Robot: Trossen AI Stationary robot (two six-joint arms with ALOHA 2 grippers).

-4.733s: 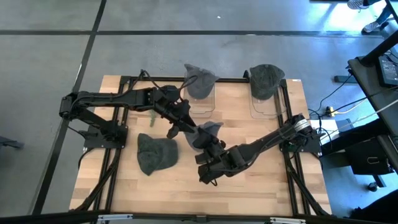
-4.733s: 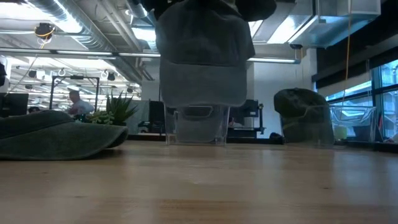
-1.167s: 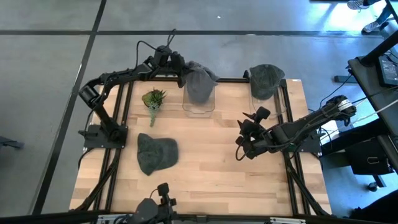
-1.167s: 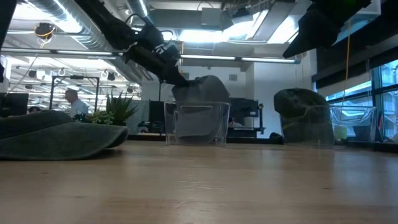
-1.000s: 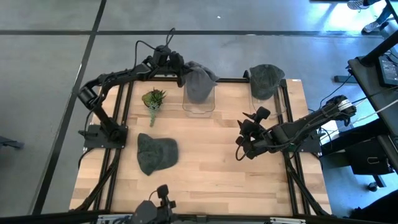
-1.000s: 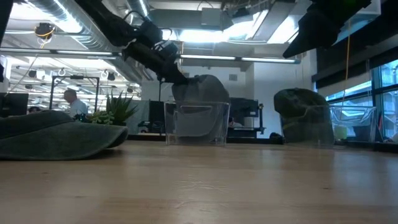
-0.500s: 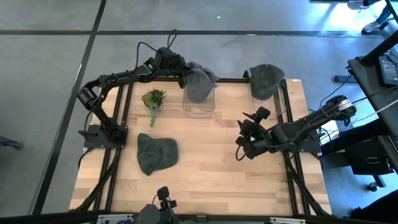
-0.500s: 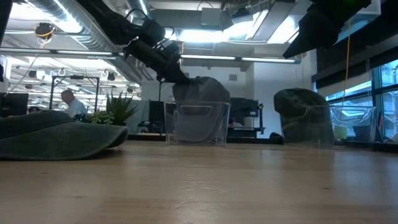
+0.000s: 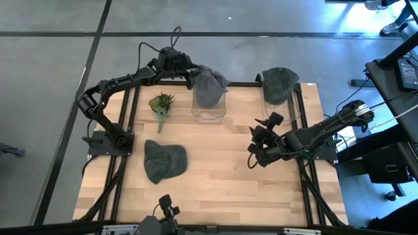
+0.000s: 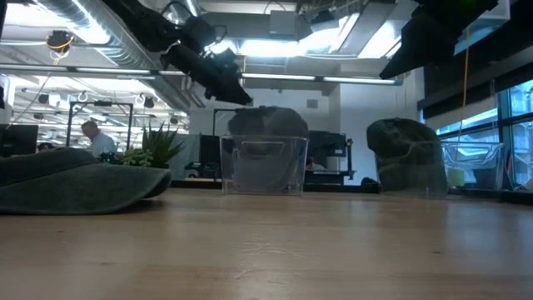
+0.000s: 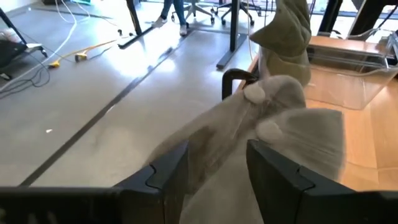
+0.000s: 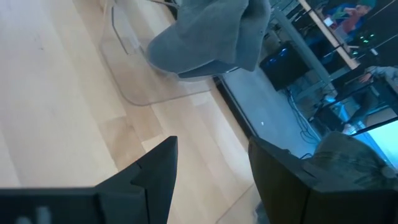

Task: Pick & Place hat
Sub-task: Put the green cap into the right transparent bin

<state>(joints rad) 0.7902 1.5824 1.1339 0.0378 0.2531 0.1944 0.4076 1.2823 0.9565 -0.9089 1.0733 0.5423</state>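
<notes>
A grey hat [image 9: 209,87] sits in a clear bin [image 9: 209,111] at the table's far edge, its crown above the bin's rim. My left gripper [image 9: 190,70] hovers open just left of the hat and above it. In the left wrist view the hat's cloth [image 11: 273,124] shows between and beyond the spread fingers. The low view shows the gripper [image 10: 240,93] slightly clear of the hat [image 10: 266,121]. My right gripper [image 9: 253,155] hangs open over the table's right half with nothing between its fingers.
An olive hat [image 9: 279,83] sits in a second clear bin [image 9: 277,111] at the far right. Another grey hat [image 9: 163,160] lies flat on the table at the near left. A small plant [image 9: 160,104] lies at the far left. Bare wood spans the middle and near side.
My left gripper has opened and let go of the grey hat. It has drawn back toward the far left. The hat stays in its bin, its top settled lower.
</notes>
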